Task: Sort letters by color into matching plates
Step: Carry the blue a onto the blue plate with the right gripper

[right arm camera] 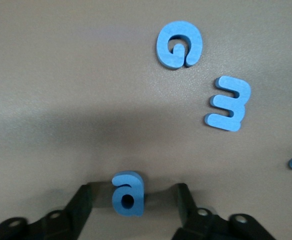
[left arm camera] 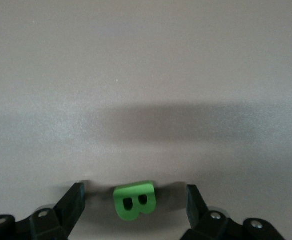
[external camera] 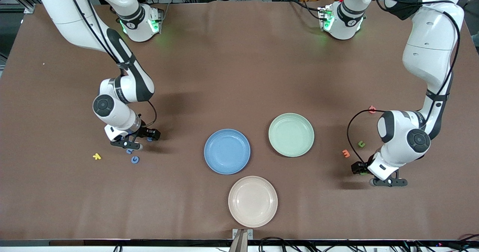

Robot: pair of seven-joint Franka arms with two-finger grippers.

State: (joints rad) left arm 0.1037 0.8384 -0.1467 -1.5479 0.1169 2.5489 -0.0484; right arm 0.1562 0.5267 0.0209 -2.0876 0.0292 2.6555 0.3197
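Left wrist view has my left end effector (left arm camera: 134, 200) spread around a green letter (left arm camera: 134, 201) on the desk (left arm camera: 146, 75); my right end effector (right arm camera: 131, 197) brackets a blue letter (right arm camera: 128, 193), ungripped. Blue plate (external camera: 227, 151) and green plate (external camera: 291, 134) are empty; sorting has barely begun.

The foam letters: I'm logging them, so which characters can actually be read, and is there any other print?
"B": green letter between the open left gripper's fingers.
"a": blue letter between the open right gripper's fingers.
"G": blue letter on the table.
"E" or "3", can't tell which: blue letter beside it.
Print on the arms' wrists: too small to read.
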